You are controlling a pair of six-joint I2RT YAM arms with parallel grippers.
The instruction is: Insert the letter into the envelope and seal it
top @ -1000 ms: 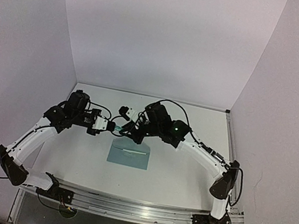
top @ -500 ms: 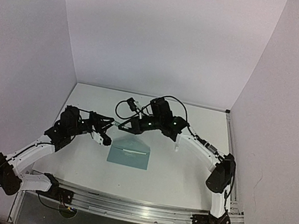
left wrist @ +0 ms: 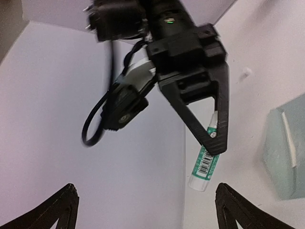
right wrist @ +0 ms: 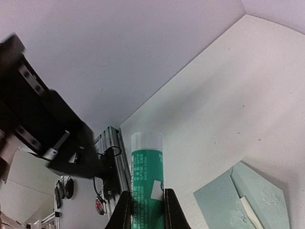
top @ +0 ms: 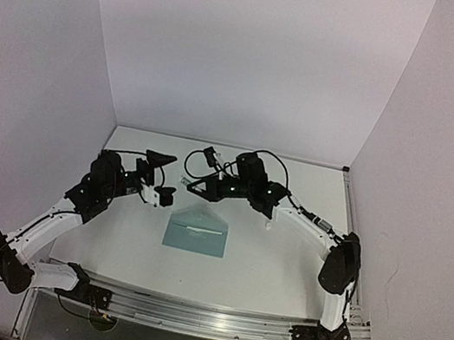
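The 2 arms reach inward from their bases, wrists facing each other. The left arm [top: 51, 218] throws its elbow far out to the left, and its forearm climbs inward to a roughly level wrist. The left gripper [top: 164, 178] points right, its 2 fingers spread wide with nothing between them. The right arm [top: 322, 231] rises from its base to a high elbow, then stretches left. The right gripper [top: 185, 184] points left and slightly down, fingers clamped on a glue stick [right wrist: 147, 171] that juts past the tips. The 2 grippers sit near each other, not touching.
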